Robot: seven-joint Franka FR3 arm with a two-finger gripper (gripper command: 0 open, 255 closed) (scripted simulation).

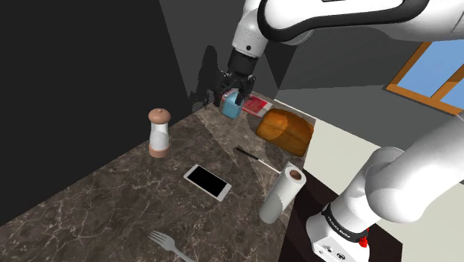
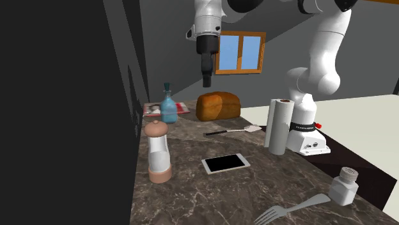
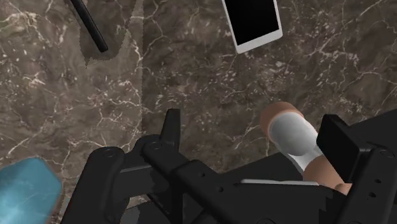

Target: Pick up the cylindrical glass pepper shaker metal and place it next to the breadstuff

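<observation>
The pepper shaker, glass-bodied with a copper-coloured cap and base, is seen upright on the marbled counter. It is well apart from the gripper, which is held spread, empty, above a blue bottle near the bread loaf.

Dark white-veined counter, tan-capped shaker, blue bottle (translucent)

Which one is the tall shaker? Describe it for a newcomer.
On the dark marbled countertop, look along the edge by the dark wall, near the white phone. The tall shaker stands upright there: a clear cylinder with brown rounded cap and brown base, unlike the squat grey-capped shaker by the fork.
</observation>
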